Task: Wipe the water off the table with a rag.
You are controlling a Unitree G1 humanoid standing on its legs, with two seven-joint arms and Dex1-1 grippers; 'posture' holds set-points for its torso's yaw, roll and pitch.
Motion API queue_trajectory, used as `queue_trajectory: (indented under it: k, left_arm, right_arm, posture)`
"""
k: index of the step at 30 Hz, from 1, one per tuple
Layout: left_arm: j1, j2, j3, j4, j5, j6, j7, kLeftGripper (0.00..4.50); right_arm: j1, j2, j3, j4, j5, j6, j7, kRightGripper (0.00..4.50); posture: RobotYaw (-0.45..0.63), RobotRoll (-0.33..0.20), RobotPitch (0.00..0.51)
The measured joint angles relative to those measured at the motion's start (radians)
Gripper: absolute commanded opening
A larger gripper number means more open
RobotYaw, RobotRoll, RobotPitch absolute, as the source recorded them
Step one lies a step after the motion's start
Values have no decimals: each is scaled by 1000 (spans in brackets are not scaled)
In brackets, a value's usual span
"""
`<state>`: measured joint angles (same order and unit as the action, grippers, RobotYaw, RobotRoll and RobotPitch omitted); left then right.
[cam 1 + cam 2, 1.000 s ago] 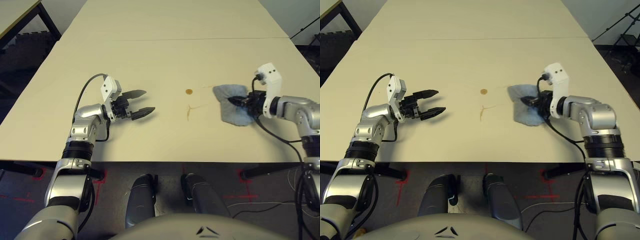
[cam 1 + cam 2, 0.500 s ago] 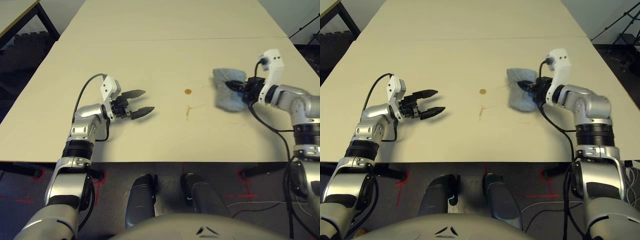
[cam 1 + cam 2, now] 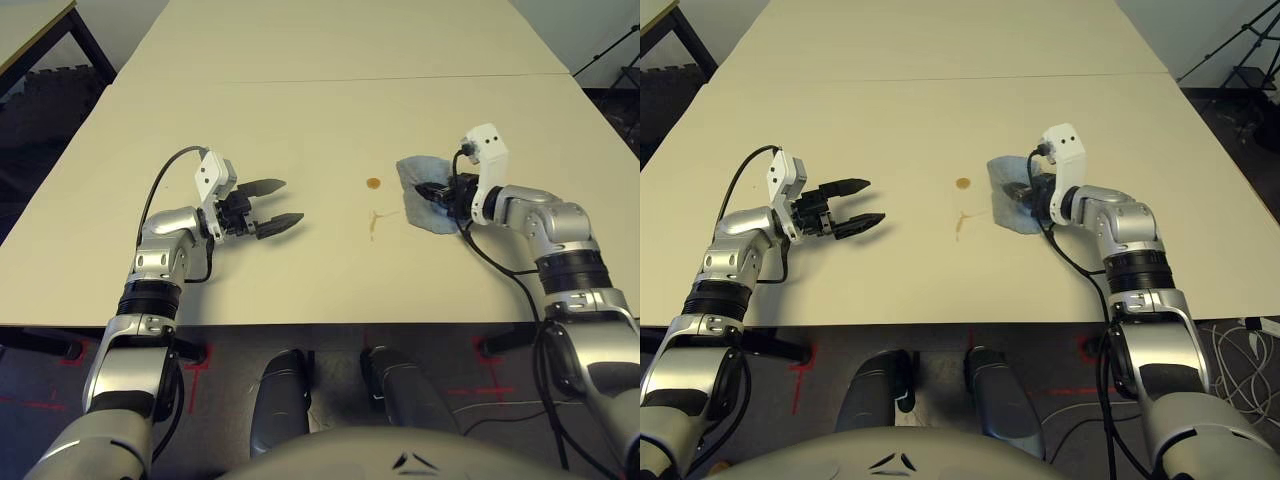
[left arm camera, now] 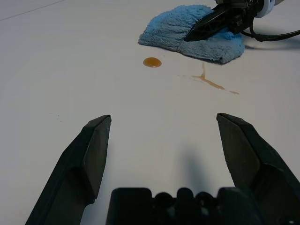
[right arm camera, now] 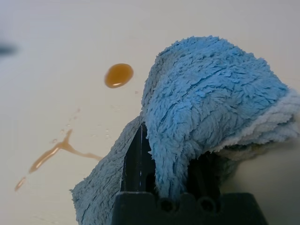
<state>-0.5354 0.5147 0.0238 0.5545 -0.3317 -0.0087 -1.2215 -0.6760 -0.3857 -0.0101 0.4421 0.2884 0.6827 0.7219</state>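
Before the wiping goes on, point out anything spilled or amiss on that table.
Amber-brown liquid lies on the table: a round drop and, nearer the robot, a branching streak. Both look like spills on the pale top, left of the rag. Nothing else stands out.

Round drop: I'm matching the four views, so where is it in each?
Left eye: slightly right of centre and above the middle, between left claw and rag.
Right eye: upper middle, again between left claw and rag.
Left wrist: drop lies past the open claw's tips, just short of the rag.
Right wrist: beside the rag, near the branched streak.
Shared landmark: the rag.
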Motion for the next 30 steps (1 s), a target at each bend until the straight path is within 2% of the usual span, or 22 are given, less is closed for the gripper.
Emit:
queue_trajectory:
  k: [6,17,25,30]
  left_arm:
    - [0,0,0,-28,-1,3,0,4500]
    - [9,1,0,-34,-1,15,0,4500]
    - [33,4,0,-69,-1,35,-10,4500]
    - [33,3,0,-72,-2,38,-10,4500]
  right_arm:
    - [-4,47,25,-14,-4,13,13,165]
    - [59,178,129,-187,-3,91,21,163]
    - [62,193,154,-209,-3,111,26,163]
    - [34,165,149,-167,-3,95,36,162]
  posture:
    - [-188,0,130]
    - [-181,0,131]
    - [-179,0,134]
    - [-182,0,128]
